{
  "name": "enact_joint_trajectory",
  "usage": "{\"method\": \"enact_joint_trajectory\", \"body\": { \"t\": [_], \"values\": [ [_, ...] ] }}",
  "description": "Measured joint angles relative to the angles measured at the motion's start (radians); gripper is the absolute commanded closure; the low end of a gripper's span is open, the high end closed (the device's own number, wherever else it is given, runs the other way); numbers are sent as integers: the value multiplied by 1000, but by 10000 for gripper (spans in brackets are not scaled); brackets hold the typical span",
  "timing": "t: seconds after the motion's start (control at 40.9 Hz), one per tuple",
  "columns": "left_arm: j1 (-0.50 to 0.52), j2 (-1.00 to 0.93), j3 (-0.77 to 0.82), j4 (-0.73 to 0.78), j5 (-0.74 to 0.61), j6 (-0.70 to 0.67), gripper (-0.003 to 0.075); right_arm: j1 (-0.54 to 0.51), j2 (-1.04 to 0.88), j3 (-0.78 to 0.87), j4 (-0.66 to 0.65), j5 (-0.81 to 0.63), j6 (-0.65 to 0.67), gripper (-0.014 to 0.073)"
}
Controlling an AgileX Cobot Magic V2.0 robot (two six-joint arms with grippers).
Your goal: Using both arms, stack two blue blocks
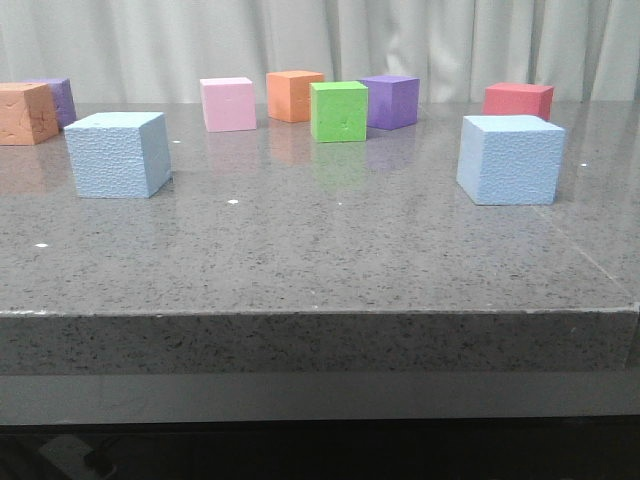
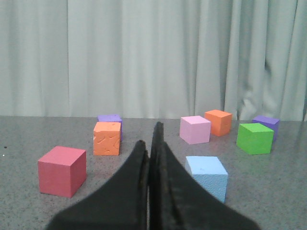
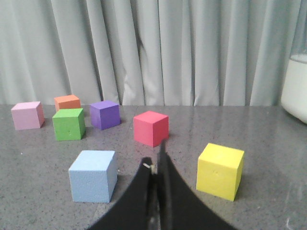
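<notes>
Two pale blue blocks stand apart on the grey table. The left blue block [image 1: 118, 155] also shows in the left wrist view [image 2: 207, 176], a little ahead of my left gripper [image 2: 149, 136] and off to one side. The left gripper is shut and empty. The right blue block [image 1: 510, 160] also shows in the right wrist view [image 3: 93, 176], beside and slightly ahead of my right gripper [image 3: 154, 158]. The right gripper is shut and empty. Neither gripper shows in the front view.
Smaller cubes stand along the back: orange [image 1: 25, 113], purple [image 1: 58, 100], pink [image 1: 228, 104], orange [image 1: 293, 95], green [image 1: 339, 111], purple [image 1: 390, 101], red [image 1: 518, 100]. A red cube [image 2: 62, 171] sits near the left gripper, a yellow cube [image 3: 220, 170] near the right. The table's front edge [image 1: 320, 312] is close.
</notes>
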Motion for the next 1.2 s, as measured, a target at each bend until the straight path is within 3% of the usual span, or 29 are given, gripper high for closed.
{"method": "enact_joint_trajectory", "body": {
  "t": [0.245, 0.514, 0.954, 1.003, 1.076, 1.15, 1.199],
  "values": [
    [0, 190, -246, 0, 261, 0, 741, 0, 254, -227, -23, 192, 0, 660],
    [0, 352, -253, 0, 271, 0, 741, 0, 434, -252, -20, 236, 0, 660],
    [0, 408, -253, 0, 271, 0, 741, 0, 453, -252, -18, 236, 0, 651],
    [0, 408, -253, 0, 271, 0, 740, 0, 453, -252, -18, 236, 0, 603],
    [0, 408, -253, 0, 271, 0, 720, 0, 453, -252, -18, 236, 0, 424],
    [0, 408, -253, 0, 272, 0, 601, 0, 453, -252, -18, 236, 0, 202],
    [0, 408, -253, 0, 272, 0, 459, 0, 453, -252, -18, 236, 0, 96]
  ]
}}
